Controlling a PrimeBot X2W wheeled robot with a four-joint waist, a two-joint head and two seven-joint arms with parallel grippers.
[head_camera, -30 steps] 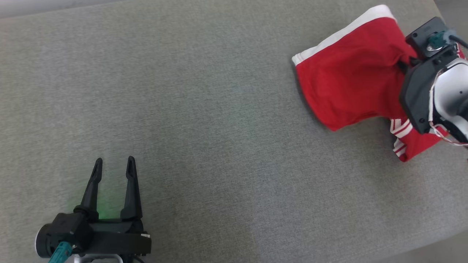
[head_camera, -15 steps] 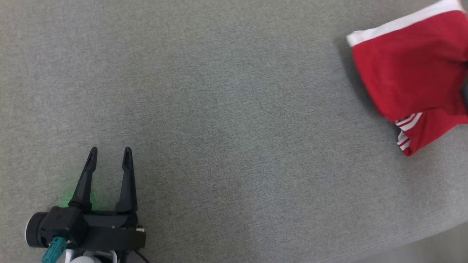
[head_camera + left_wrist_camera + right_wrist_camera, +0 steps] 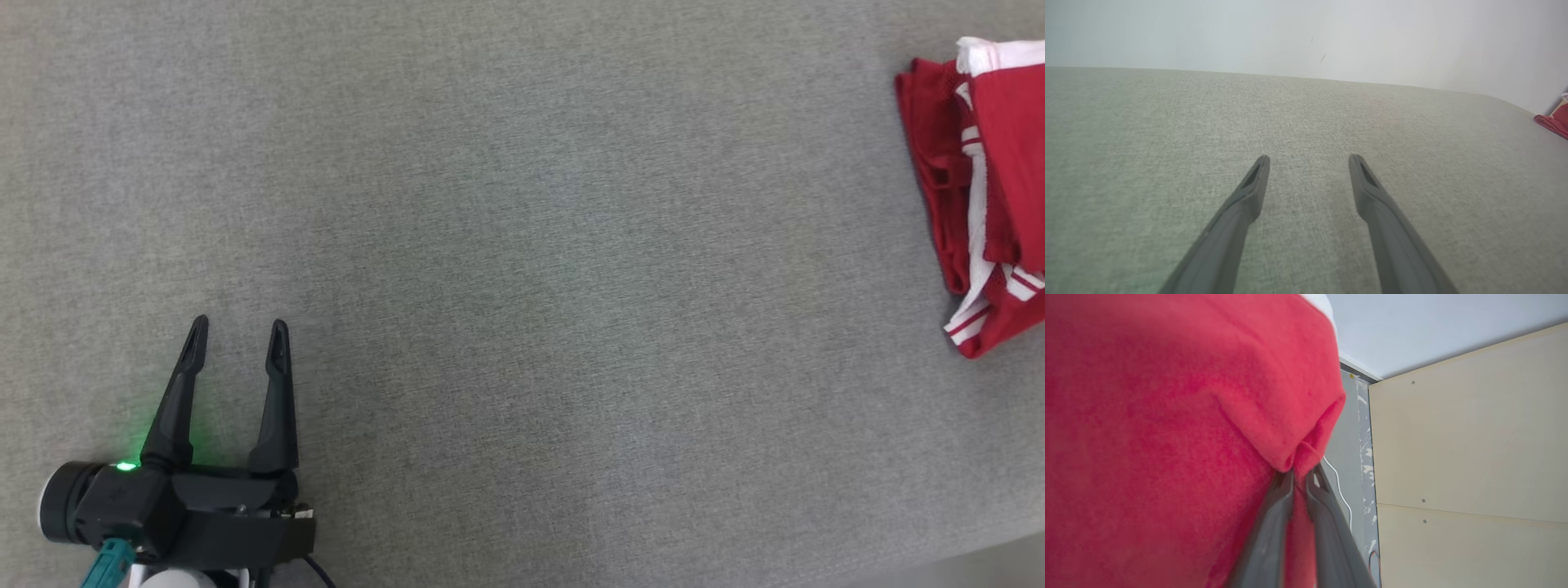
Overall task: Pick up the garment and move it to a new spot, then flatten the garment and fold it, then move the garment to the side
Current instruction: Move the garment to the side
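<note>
Garment (image 3: 1011, 163) of red cloth with white trim, bunched far right, is pinched in the right gripper's (image 3: 1300, 473) near-shut jaws; the left gripper (image 3: 237, 323), jaws wide and empty, is well apart.

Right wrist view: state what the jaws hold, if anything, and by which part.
The right gripper holds the red garment, jaws shut on a bunched fold of its cloth. The left gripper, jaws open, holds nothing.
</note>
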